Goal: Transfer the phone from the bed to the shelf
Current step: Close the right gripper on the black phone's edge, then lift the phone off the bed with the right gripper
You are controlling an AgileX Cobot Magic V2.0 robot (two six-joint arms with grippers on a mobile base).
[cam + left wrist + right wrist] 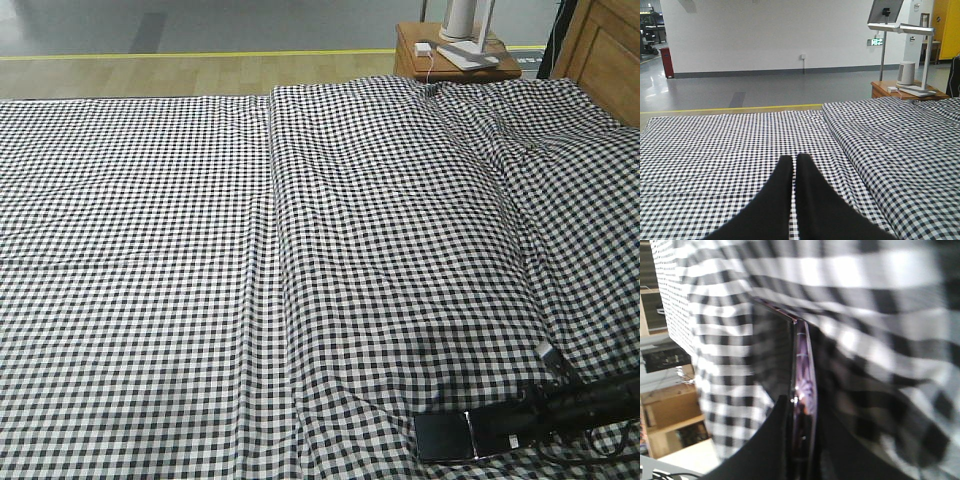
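Note:
The phone point(442, 436), flat and glossy black, lies on the bed's point(250, 250) black-and-white check cloth at the near right. My right gripper point(510, 430) reaches in from the right and is shut on the phone's right end. In the right wrist view the phone's pinkish rim point(804, 365) stands edge-on, clamped between the two black fingers of that gripper point(802, 405). My left gripper point(794, 157) hovers over the bed cloth point(715, 145), shut with nothing in it. Pale wooden boards forming compartments, the shelf point(670, 415), show blurred at the left edge of the right wrist view.
An orange-brown nightstand point(455, 60) with a white lamp base point(465, 20) and a small white charger stands past the bed's far right corner. A brown wooden headboard point(605, 55) rises at the right. A long fold point(275, 200) runs down the cloth. Grey floor lies beyond.

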